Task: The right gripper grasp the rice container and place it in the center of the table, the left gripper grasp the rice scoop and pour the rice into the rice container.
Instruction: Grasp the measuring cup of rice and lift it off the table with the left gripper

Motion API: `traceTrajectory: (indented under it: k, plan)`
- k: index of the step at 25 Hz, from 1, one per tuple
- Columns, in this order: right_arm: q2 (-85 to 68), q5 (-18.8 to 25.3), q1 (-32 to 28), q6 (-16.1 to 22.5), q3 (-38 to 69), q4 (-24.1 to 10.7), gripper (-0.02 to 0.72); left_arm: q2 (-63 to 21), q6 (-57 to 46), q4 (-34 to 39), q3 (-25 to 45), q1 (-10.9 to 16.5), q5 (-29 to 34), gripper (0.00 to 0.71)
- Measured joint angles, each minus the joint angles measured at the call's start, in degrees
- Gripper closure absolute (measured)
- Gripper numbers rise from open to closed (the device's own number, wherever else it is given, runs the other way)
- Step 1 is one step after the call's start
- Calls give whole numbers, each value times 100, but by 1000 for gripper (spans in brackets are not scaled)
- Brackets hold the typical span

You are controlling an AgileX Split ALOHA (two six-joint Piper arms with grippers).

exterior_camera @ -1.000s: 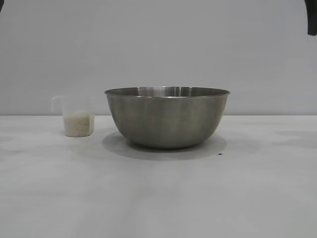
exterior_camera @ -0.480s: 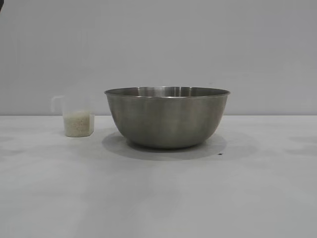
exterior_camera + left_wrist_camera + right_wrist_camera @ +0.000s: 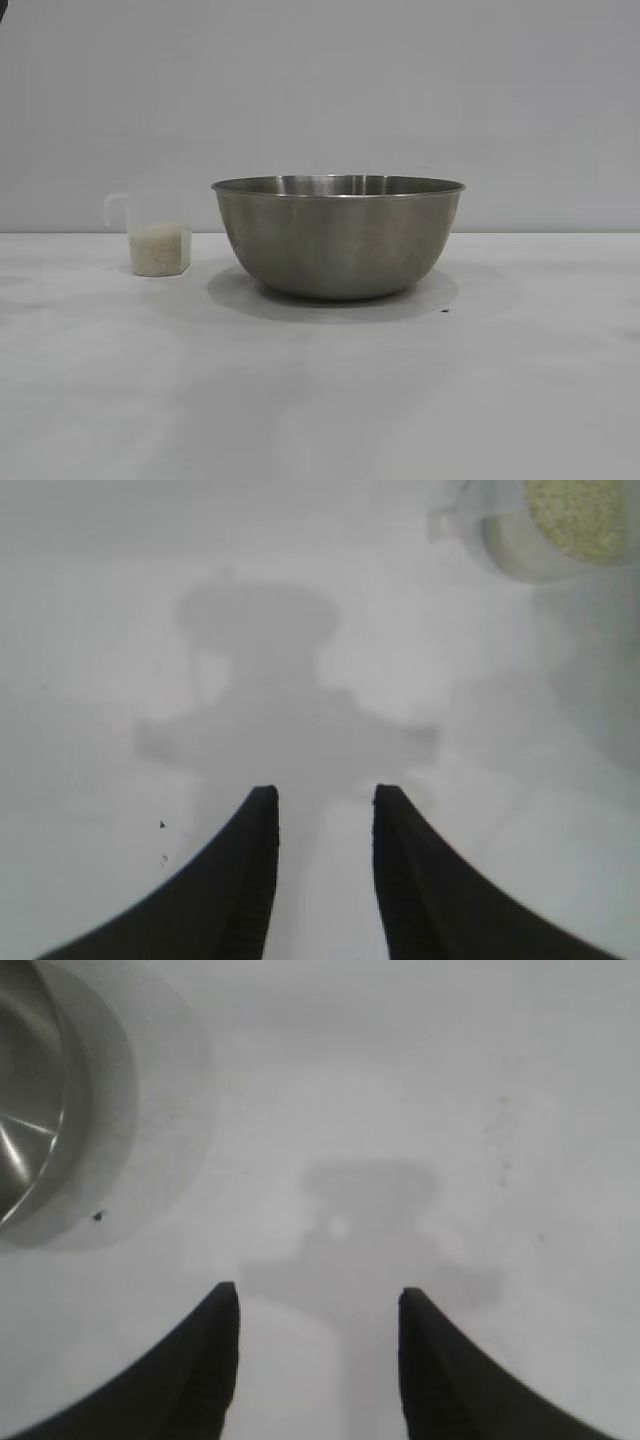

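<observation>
The steel rice container [image 3: 338,238] stands upright near the middle of the white table [image 3: 320,400]. The clear rice scoop [image 3: 155,236], about half full of rice [image 3: 159,249], stands just left of it, handle to the left. In the exterior view only a dark sliver at the top left corner shows; neither claw is visible there. In the left wrist view my left gripper [image 3: 325,798] is open and empty above bare table, with the scoop [image 3: 555,525] farther off. In the right wrist view my right gripper [image 3: 318,1298] is open and empty, with the container's rim [image 3: 40,1110] off to one side.
A small dark speck [image 3: 445,310] lies on the table by the container's right side. A plain grey wall stands behind the table. Each gripper's shadow falls on the table under it.
The dark part of the right arm at the exterior view's top right edge has moved out of view. The container and the scoop have not moved.
</observation>
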Motion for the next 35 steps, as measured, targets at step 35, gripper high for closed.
traceTrajectory:
  k: [35]
  plan:
    - [-6438, 652, 0, -427, 2979, 0, 388, 0, 0, 0, 0, 0, 0, 477]
